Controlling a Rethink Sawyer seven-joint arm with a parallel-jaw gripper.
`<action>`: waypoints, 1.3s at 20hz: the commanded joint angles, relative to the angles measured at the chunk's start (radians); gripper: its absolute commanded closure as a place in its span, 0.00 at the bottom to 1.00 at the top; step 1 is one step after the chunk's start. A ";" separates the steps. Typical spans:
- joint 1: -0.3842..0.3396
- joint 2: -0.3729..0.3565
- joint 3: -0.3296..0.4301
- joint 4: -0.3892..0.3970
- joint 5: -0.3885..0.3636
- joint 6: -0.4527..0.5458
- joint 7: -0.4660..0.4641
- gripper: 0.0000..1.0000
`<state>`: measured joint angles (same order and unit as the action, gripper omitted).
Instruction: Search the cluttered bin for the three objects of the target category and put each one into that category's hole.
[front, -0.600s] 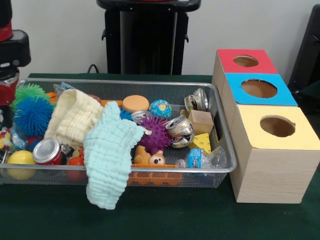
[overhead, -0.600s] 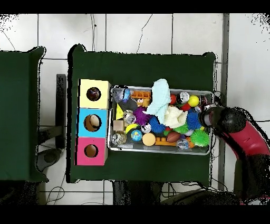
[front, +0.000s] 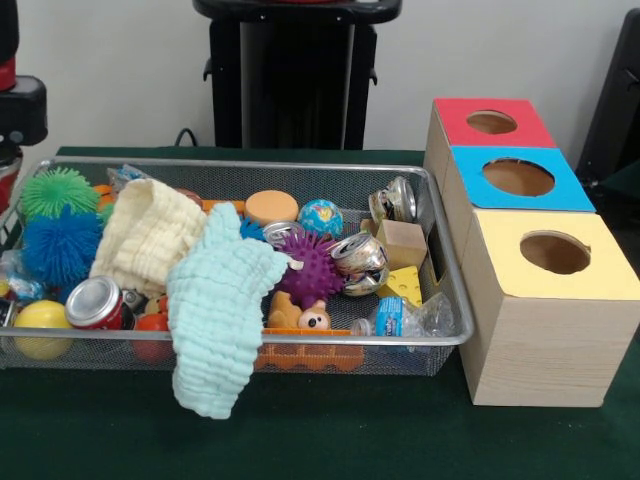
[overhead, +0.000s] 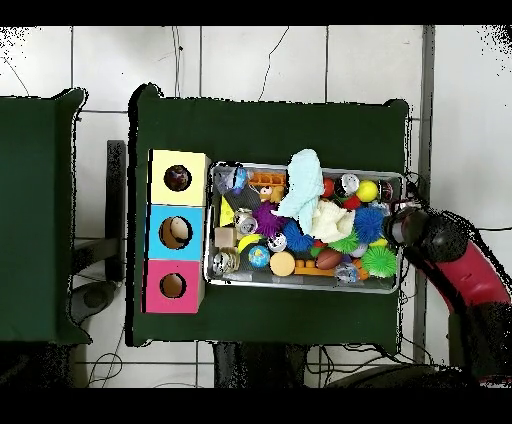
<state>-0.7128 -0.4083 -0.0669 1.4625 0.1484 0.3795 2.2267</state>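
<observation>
The silver wire-mesh bin (front: 448, 262) lies on the green table, full of clutter; it also shows in the overhead view (overhead: 300, 286). The yellow-topped wooden box stands beside its end, with its round hole (front: 555, 252) facing up, also seen from overhead (overhead: 178, 178). My gripper (overhead: 402, 228) hangs at the bin's end farthest from the boxes, beside the blue fuzzy ball (front: 60, 245) and green fuzzy ball (front: 58, 188). Only the arm's black and red end (front: 15, 110) shows at the front view's left edge. Nothing shows in its hold.
A mint cloth (front: 215, 310) hangs over the bin's front rim beside a cream cloth (front: 145, 235). Crushed cans (front: 360, 262), a red can (front: 95, 302), a purple spiky ball (front: 312, 268), a cheese wedge (front: 405, 285) and a wooden block (front: 402, 243) lie inside. Blue-topped (front: 520, 178) and red-topped (front: 490, 122) boxes stand behind the yellow one.
The arm has drawn back from the bin's end, moving down and left out of the front view. More of the blue and green fuzzy balls shows. The blue fuzzy ball moved a little toward the front.
</observation>
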 joint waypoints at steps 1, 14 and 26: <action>-0.050 0.102 0.141 0.083 -0.059 -0.031 -0.028 1.00; -0.058 0.130 0.177 0.057 -0.043 -0.069 0.018 1.00; -0.039 0.111 0.219 0.096 0.009 -0.027 0.066 1.00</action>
<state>-0.7711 -0.3619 0.0120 1.4587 0.1488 0.3179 2.2267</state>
